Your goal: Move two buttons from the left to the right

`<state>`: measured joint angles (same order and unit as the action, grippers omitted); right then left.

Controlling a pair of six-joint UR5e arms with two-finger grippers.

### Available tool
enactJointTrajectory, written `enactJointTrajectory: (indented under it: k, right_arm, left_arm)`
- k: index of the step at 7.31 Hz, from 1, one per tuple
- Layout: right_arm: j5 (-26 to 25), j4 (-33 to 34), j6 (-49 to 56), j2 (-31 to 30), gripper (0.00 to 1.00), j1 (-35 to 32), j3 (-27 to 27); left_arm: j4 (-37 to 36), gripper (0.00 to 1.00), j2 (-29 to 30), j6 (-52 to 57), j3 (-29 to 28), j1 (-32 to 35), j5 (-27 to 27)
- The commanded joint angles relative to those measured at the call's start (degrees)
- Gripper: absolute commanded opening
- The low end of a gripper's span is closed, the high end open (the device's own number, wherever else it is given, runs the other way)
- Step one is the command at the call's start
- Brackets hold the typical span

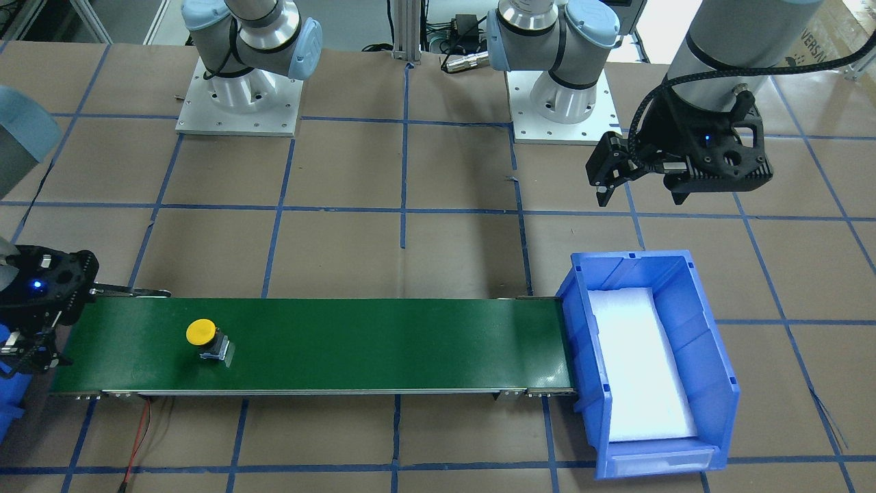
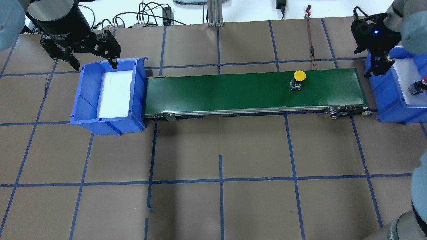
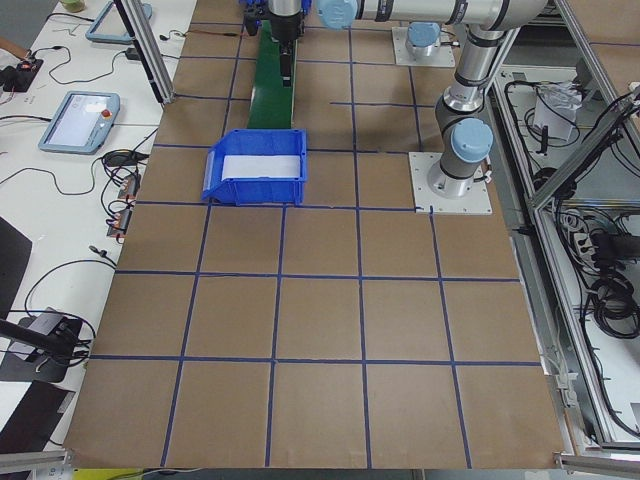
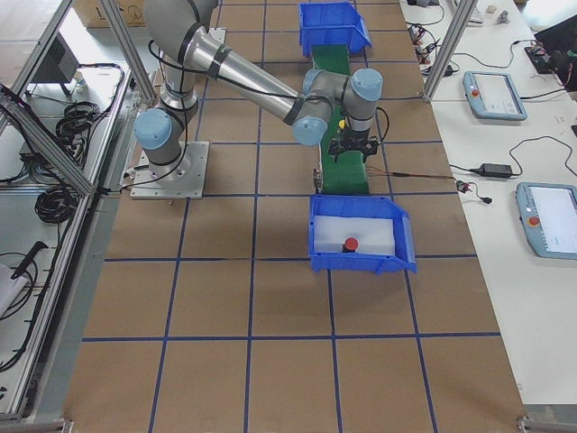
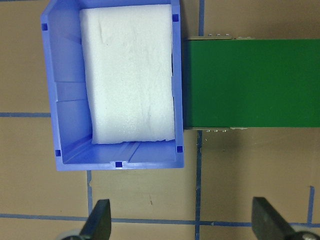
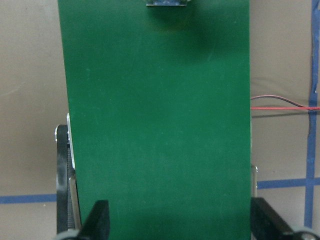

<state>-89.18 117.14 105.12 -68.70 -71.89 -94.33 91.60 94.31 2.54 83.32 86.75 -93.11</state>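
The left gripper (image 5: 185, 221) hangs well above the table with its fingers (image 5: 101, 220) spread wide. It holds nothing and touches nothing. In its wrist view the left blue bin (image 5: 64, 100) lies toward 11 o'clock from the fingers, with only a white foam pad (image 5: 131, 75) showing inside. The near end of the green conveyor belt (image 5: 250, 82) sits toward 1 o'clock.

The right gripper (image 6: 184, 221) is just as wide apart and equally empty. It hovers over the right-hand end of the belt without touching it. The green surface fills the space between its two fingers (image 6: 100, 220), and a sliver of a button's base shows at the 12 o'clock edge of that wrist view.

The yellow button (image 2: 298, 79) stands upright on the belt, its round cap above a dark square base. Seen from overhead it is toward the 3 o'clock end, short of the right gripper and clear of it. The red button (image 2: 421, 85) lies on the foam inside the right blue bin (image 2: 387, 106), at the 3 o'clock edge of that view just past the belt's end. The side view shows it more plainly, sitting near the middle of that bin.
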Motion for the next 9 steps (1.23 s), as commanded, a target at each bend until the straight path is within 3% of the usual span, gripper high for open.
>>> enactJointTrajectory:
  k: [1, 9]
  right_arm:
    - [0.67, 1.07, -2.63, 0.41, 1.00, -2.28, -1.38]
    - [0.76, 3.36, -3.08, 0.67, 1.00, -4.22, -2.00]
  left_arm:
    - [0.07, 1.00, -0.17, 0.01, 0.00, -0.09, -0.05]
    - [0.07, 1.00, -0.18, 0.01, 0.00, -0.18, -0.05]
